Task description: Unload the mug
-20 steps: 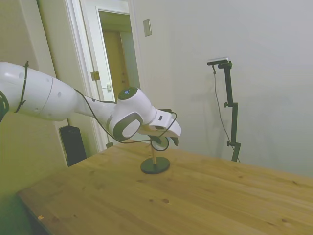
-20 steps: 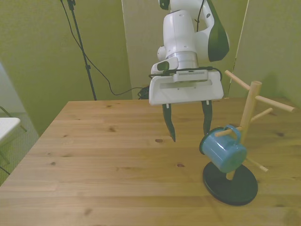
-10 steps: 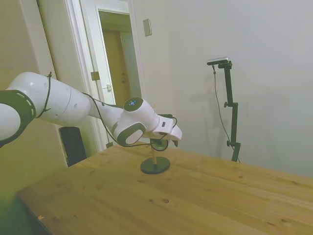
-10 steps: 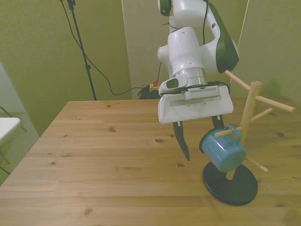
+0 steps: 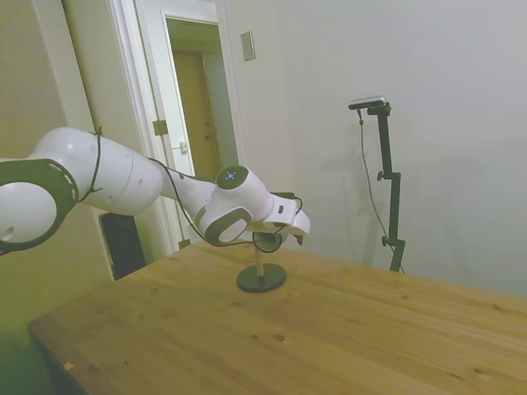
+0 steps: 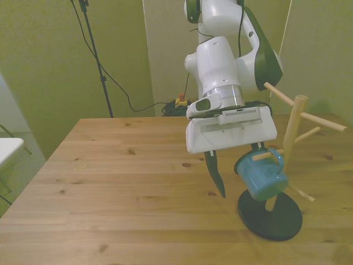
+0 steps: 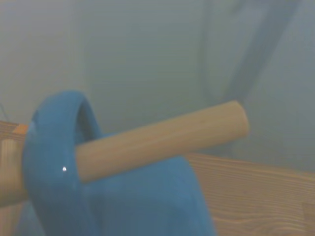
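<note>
The light blue mug (image 6: 263, 178) hangs by its handle (image 7: 48, 162) on a low peg (image 7: 162, 139) of a wooden mug tree (image 6: 292, 131) with a black round base (image 6: 270, 216), at the front view's right. My gripper (image 6: 237, 165) is open and tilted, at the mug's upper side. One finger (image 6: 217, 175) hangs free on the front view's left of the mug. The other finger is mostly hidden behind the mug's rim. In the side view the gripper (image 5: 278, 239) covers only the upper part of the mug (image 5: 267, 243). The wrist view shows the handle looped over the peg from close by.
The mug tree has several other bare pegs (image 6: 278, 94) sticking out above and beside the mug. The wooden table (image 6: 121, 187) stretches to the front view's left. A white surface's corner (image 6: 10, 149) shows at the front view's far left edge.
The gripper has moved toward the front view's right and a little lower, closing on the mug and tilting more. Its fingers stay open. The mug has not moved.
</note>
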### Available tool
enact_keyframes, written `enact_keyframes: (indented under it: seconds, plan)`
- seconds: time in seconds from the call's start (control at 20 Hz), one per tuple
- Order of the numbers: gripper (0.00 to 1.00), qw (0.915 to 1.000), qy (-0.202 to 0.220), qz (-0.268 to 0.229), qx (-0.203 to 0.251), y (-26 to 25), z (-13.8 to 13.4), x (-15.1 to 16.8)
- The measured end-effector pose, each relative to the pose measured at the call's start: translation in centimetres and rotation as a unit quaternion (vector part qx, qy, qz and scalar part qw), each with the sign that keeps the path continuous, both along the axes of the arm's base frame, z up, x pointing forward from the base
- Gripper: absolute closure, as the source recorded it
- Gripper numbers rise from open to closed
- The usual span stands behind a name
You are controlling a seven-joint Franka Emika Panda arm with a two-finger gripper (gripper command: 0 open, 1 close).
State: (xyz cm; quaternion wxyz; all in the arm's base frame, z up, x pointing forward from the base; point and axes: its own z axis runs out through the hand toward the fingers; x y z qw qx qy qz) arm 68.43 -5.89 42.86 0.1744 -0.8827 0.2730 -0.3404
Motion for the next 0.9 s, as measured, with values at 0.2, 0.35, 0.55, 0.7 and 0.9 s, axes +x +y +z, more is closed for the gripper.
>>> enact_keyframes:
  seconds: [0.2, 0.35, 0.55, 0.7, 0.9]
  plan:
    - [1.00, 1.0000, -0.002, 0.001, 0.001, 0.13, 0.19, 0.12]
    - [1.00, 1.0000, -0.002, 0.003, 0.002, 0.25, 0.22, 0.14]
    - [1.00, 1.0000, -0.002, 0.004, 0.002, 0.34, 0.24, 0.15]
    - [1.00, 1.0000, -0.003, 0.008, 0.002, 0.36, 0.27, 0.14]
    - [1.00, 0.9999, -0.004, 0.011, 0.002, 0.42, 0.35, 0.14]
